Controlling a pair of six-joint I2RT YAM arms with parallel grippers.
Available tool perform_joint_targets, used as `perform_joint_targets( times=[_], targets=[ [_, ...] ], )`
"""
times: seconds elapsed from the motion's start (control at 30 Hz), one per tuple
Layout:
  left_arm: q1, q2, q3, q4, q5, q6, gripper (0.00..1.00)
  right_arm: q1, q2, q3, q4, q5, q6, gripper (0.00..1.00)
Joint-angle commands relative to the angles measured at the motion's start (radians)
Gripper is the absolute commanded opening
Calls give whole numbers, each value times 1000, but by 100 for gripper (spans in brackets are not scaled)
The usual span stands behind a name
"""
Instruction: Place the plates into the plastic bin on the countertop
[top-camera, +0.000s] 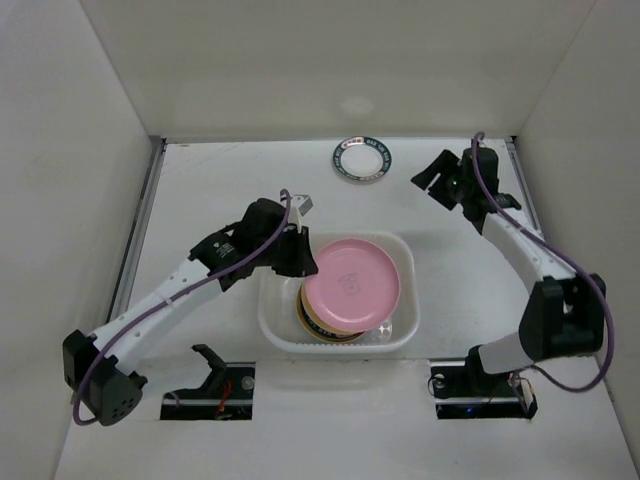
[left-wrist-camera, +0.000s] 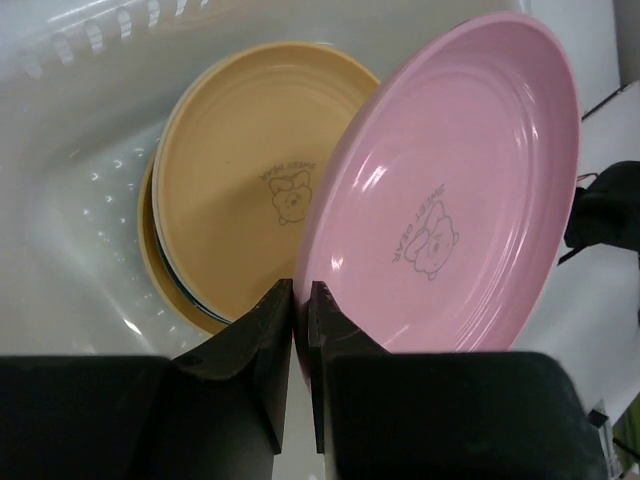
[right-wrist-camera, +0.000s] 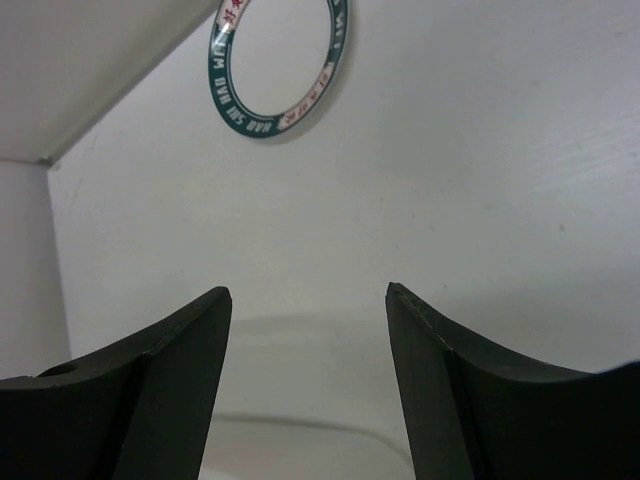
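Note:
A pink plate (top-camera: 352, 280) (left-wrist-camera: 450, 200) hangs tilted over the plastic bin (top-camera: 408, 300), with my left gripper (top-camera: 303, 262) (left-wrist-camera: 301, 290) shut on its left rim. Under it, a stack of plates topped by a yellow-orange plate (left-wrist-camera: 250, 190) (top-camera: 318, 326) lies in the bin. A white plate with a dark green patterned rim (top-camera: 363, 160) (right-wrist-camera: 280, 65) lies flat on the countertop (top-camera: 220, 190) near the back wall. My right gripper (top-camera: 432, 172) (right-wrist-camera: 308, 292) is open and empty, just right of that plate and above the countertop.
White walls enclose the countertop on the left, back and right. The bin's perforated wall (left-wrist-camera: 80, 40) rises beside the stack. Both arm bases (top-camera: 210, 385) sit at the near edge.

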Motion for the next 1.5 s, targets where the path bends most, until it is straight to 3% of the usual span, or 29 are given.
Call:
perform_joint_targets(
  times=[0.0,0.17,0.4,0.47,0.63,0.7,0.73,0.83,0.97,1.23,1.47],
  targets=[
    [-21,16,-6,3,-65,10,8,-17,140,96,190,-142,100,68],
    [-64,86,-7,-19,-100,30,12,-21,356,193,304,-195,210,67],
    [-118,163,8,-54,-184,57,28,-26,553,263,436,-256,356,67],
    [-124,165,19,-68,-206,57,38,-28,587,269,463,-267,386,66],
    [-127,134,94,-167,-302,70,79,-23,639,288,502,-290,422,66],
    [-129,111,143,-218,-345,75,88,-23,643,288,505,-290,423,66],
    [-129,94,178,-247,-367,78,100,-21,643,286,505,-290,423,66],
    [-106,35,279,-301,-407,83,100,-21,640,273,505,-285,414,66],
    [23,-74,370,-298,-451,75,100,-21,656,266,505,-276,416,66],
    [402,-235,286,-279,-468,50,100,-21,745,335,496,-270,466,66],
    [549,-280,273,-309,-379,55,100,-21,844,421,490,-275,543,65]
  ],
)
